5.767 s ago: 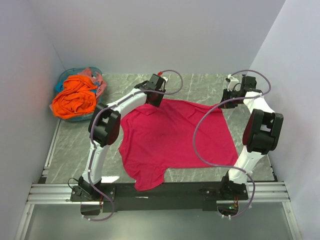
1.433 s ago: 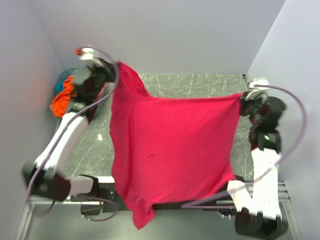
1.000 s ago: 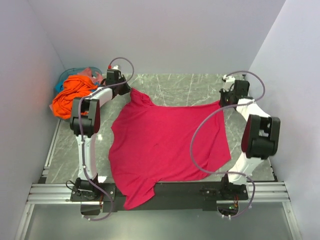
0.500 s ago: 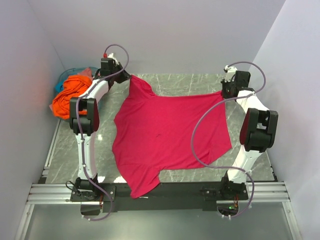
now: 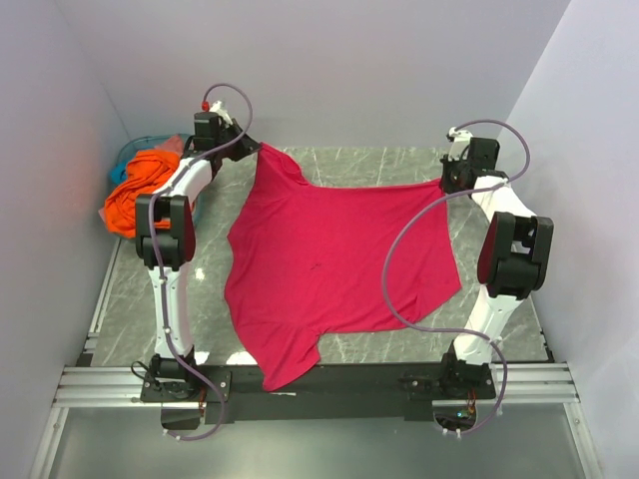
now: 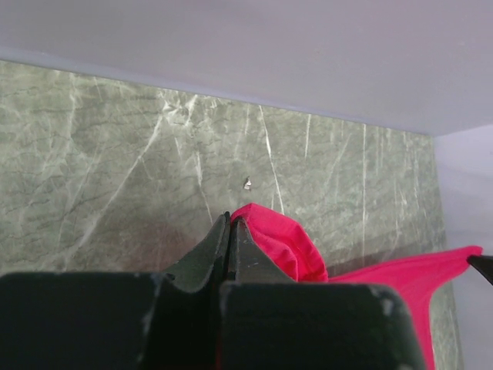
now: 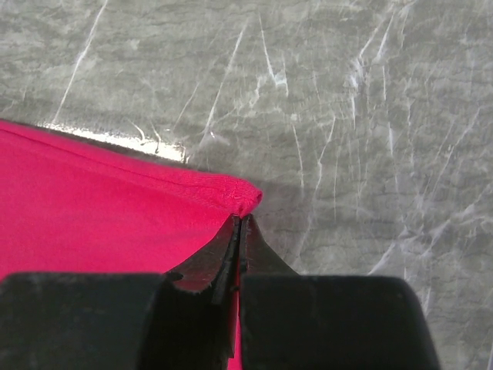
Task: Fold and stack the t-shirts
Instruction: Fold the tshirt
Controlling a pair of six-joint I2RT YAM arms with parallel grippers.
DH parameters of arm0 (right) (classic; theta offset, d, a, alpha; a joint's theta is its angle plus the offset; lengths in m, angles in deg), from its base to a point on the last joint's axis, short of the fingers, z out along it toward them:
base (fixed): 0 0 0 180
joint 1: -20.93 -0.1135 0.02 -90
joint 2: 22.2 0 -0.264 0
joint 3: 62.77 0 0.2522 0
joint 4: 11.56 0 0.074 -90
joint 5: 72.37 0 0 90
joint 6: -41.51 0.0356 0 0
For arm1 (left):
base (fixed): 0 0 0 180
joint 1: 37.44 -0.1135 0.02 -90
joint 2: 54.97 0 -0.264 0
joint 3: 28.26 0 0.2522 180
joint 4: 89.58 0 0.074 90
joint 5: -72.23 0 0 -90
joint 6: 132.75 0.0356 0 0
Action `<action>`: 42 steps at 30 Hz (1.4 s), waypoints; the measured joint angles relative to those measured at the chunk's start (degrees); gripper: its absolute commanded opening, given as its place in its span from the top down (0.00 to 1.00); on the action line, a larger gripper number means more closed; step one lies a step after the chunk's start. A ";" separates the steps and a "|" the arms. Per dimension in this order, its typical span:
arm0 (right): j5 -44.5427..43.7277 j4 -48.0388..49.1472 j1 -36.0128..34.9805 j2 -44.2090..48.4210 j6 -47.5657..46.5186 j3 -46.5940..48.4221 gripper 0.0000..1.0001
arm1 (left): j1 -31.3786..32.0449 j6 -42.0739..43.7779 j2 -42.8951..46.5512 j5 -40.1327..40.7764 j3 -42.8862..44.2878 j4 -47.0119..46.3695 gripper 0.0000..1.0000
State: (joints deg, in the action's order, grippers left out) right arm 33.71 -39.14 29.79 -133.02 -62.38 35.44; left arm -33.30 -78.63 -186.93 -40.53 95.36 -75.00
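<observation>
From the top camera, two arms are reaching to the far side of the table, a grey-green marbled slab with pale veins. One crimson shirt is lying spread on it, soft and lightly rippled, with one sleeve reaching over the near edge. The left gripper is pinching its far left corner and the right gripper its far right corner, and the far hem is running taut between them. At the far left, one round teal basket is holding one crumpled orange shirt. A sliver of paler pink cloth is showing behind it. In the left wrist view, the left gripper is pressing its two dark fingers together on a bunched fold of the crimson shirt, with the table beneath. In the right wrist view, the right gripper is clamping tight on the stitched corner of the crimson shirt, with the veined table spreading beyond.
</observation>
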 measured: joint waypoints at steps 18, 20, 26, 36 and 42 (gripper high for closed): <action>3.13 -0.07 0.15 0.59 0.76 -3.15 1.00 | -0.17 2.86 13.51 -7.41 -14.08 -1.20 1.00; 3.58 -0.37 0.28 1.20 0.79 -3.80 1.00 | -0.15 3.26 15.34 -7.91 -15.96 -1.46 0.99; 4.76 -0.31 0.55 3.43 0.76 -5.86 1.00 | -0.15 3.56 19.69 -9.14 -22.95 -1.84 1.00; 6.08 -0.09 1.33 5.90 0.57 -8.98 1.00 | 0.13 3.80 25.38 -10.05 -31.82 -0.63 1.00; 6.25 0.04 2.08 6.14 0.55 -10.78 1.00 | 0.59 4.39 29.68 -10.27 -35.36 -0.35 0.99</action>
State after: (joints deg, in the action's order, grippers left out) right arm 39.96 -39.10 31.86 -126.88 -61.83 24.66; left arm -32.71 -74.23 -157.25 -50.80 60.00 -75.35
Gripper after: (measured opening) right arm 0.006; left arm 0.013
